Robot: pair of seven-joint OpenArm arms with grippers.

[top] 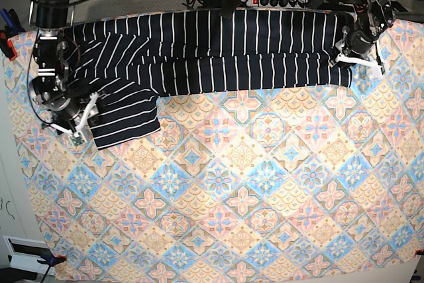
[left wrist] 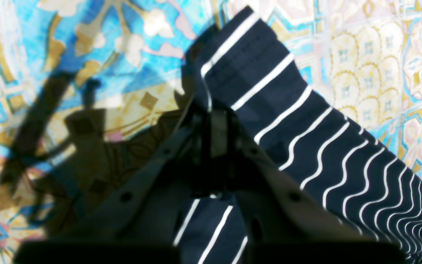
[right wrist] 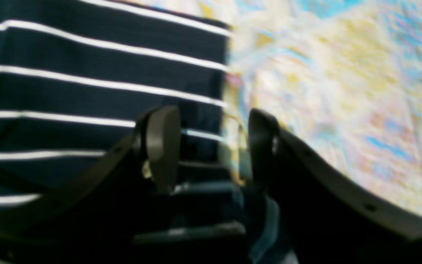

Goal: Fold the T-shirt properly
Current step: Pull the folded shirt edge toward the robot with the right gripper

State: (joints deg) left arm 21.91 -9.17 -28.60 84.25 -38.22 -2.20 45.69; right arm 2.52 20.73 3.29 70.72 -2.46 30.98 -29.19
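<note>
The T-shirt (top: 218, 57) is dark navy, close to black, with thin white stripes, and it lies as a long folded band along the far edge of the worktop (top: 238, 190), reaching almost from the left side to the right. At its left end a sleeve or flap (top: 122, 117) sticks out toward the near side, lying flat with a fairly square corner, and the cloth around it is bunched in diagonal folds. Under the shirt is the pastel tile-patterned cloth (top: 278, 230), orange and blue, covering the whole worktop. The left gripper (left wrist: 211, 110), at the far right corner in the base view, is closed on the T-shirt: in its wrist view the striped fabric runs up into the pinched fingertips and hangs rippled off to the right. The right gripper (right wrist: 213, 143), at the left end of the shirt, has its jaws parted; one finger (right wrist: 161, 143) sits over the striped cloth and the other over the patterned cloth, with the shirt's straight edge running between them, and nothing looks clamped, though that view is blurred. The shirt's near edge runs fairly straight across, and all the near half of the patterned cloth lies open.
</note>
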